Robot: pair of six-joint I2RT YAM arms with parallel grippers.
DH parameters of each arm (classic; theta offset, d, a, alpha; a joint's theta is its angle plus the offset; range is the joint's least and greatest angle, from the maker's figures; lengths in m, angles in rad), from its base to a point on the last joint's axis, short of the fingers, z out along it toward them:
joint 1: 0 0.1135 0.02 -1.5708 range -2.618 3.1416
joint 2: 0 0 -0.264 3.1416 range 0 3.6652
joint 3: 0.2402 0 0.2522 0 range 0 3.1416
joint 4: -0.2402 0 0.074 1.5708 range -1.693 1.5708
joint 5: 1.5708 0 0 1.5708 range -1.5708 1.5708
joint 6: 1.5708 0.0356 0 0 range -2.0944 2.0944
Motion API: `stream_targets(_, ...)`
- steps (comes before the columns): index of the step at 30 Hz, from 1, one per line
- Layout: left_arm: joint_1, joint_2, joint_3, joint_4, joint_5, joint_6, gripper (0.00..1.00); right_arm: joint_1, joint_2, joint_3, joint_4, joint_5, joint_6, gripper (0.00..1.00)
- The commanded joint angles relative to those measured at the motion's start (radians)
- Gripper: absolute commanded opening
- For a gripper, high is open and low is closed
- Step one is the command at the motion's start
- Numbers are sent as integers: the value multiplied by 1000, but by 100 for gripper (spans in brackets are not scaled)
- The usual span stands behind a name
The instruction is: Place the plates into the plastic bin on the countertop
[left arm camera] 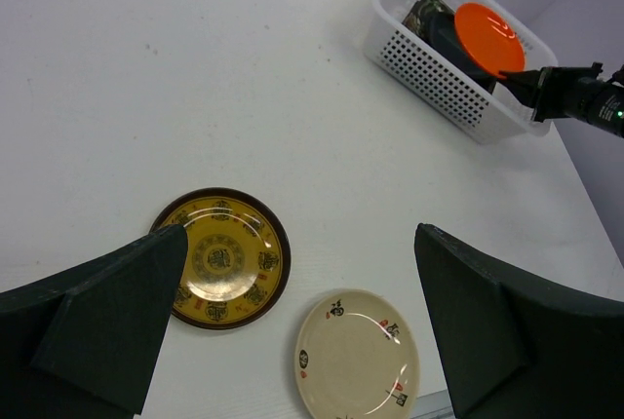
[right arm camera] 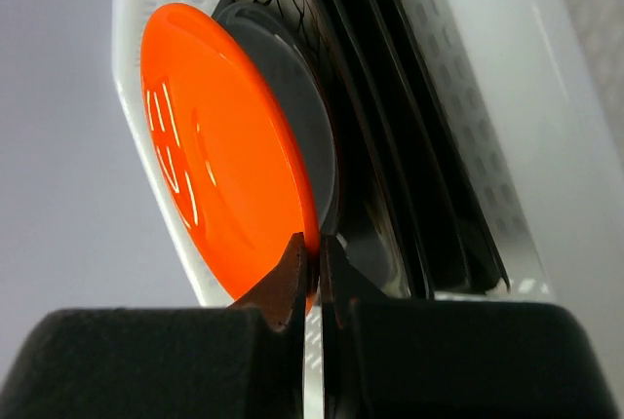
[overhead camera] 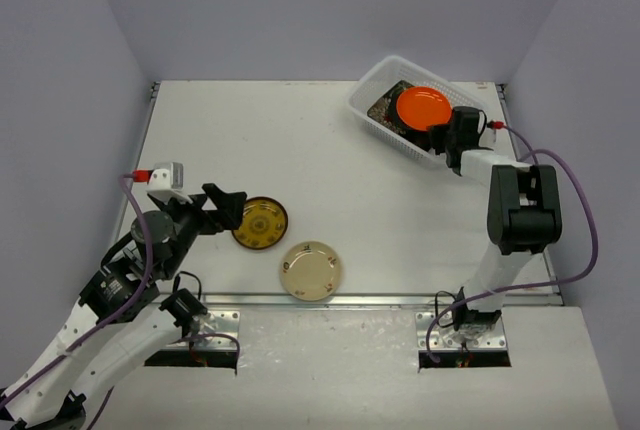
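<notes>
Top overhead, far; right wrist close; all share plastic bin (left arm camera: 429, 68).

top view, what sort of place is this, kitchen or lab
Probably a robot test booth, not a kitchen: a white tabletop boxed in by plain walls, with the left arm and right arm mounted at its near edge.

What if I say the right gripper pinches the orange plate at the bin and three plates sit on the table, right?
Only two sit on the table, the brown-yellow plate and the cream plate, as the top external view shows. The right gripper does pinch the orange plate at the bin.
</notes>
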Motion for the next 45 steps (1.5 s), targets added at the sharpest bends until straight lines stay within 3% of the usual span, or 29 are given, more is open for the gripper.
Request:
stream_targets(1, -12, -10, -3, 22, -12, -5, 100, 9, 89, 152, 85, 47, -60, 3)
stream_targets(2, -13, -11, -3, 22, -9, -5, 100, 9, 107, 199, 60, 22, -78, 8)
stream_targets(4, -13, -11, -3, 24, -7, -4, 100, 9, 141, 219, 82, -16, -116, 29)
stream_targets(5, -13, -14, -3, 25, -6, -3, 100, 9, 152, 213, 148, -39, -132, 44)
stream_targets(6, -13, -16, -4, 27, -5, -2, 100, 9, 156, 207, 172, -70, -133, 69)
stream_targets(8, -15, -22, -6, 28, -7, -2, 100, 12, 159, 239, 162, -122, -162, 87)
stream_targets(10, -15, -22, -6, 28, -7, -2, 100, 14, 148, 262, 117, -135, -191, 92)
stream_targets(11, -15, -22, -6, 27, -7, -2, 100, 18, 135, 263, 102, -164, -219, 99)
stream_targets(18, -15, -22, -4, 27, -14, -4, 100, 104, -48, 307, -378, -40, -399, 99)
stream_targets(21, -15, -22, -4, 24, -21, -5, 100, 124, -54, 328, -426, -42, -440, 99)
stream_targets(24, -15, -28, -3, 19, -30, -10, 100, 134, -51, 371, -466, -137, -513, 99)
stream_targets(27, -15, -40, -1, 13, -51, -17, 100, 251, -141, 316, -366, -310, -664, 99)
stream_targets(32, -15, -68, 5, -6, -102, -42, 100, 484, -330, 73, -321, -400, -927, 99)
stream_targets(34, -15, -81, 5, -17, -132, -52, 100, 534, -359, -58, -287, -497, -969, 99)
stream_targets(37, -15, -95, 8, -26, -160, -67, 100, 607, -362, -171, -283, -507, -1002, 98)
stream_targets(39, -15, -100, 6, -27, -168, -71, 100, 642, -342, -231, -286, -509, -1025, 94)
stream_targets(45, -15, -78, 6, -28, -162, -71, 100, 667, -247, -332, -257, -538, -1055, 67)
